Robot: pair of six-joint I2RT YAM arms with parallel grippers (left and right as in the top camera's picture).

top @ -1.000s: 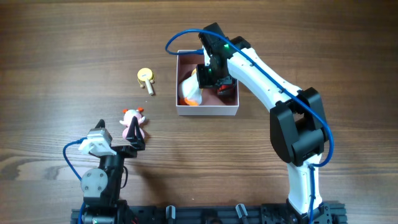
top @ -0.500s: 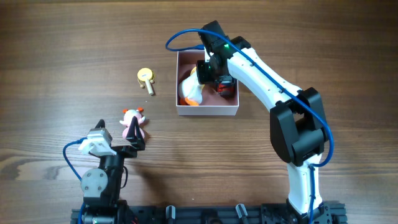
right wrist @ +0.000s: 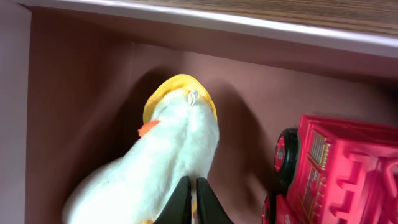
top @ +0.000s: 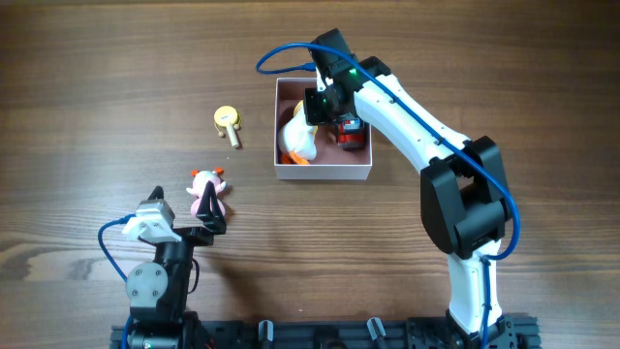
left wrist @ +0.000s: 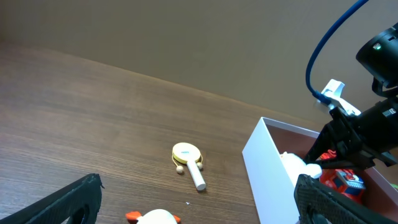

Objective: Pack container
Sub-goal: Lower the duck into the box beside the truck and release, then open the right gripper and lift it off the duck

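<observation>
White plush toy (top: 296,144) in container (top: 325,174)

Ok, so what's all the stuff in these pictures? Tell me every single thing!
box: one, white walls, pink inside, middle of the table
bird: one, white with a yellow cap, in the box, left side
truck: one, red, in the box, right side
rattle: one, yellow with a white handle, on the table left of the box
pink toy: one, pink and white, on the table near the left gripper
table: one, brown wood
left gripper: one, black, open
right gripper: one, black, fingers together at the bird
</observation>
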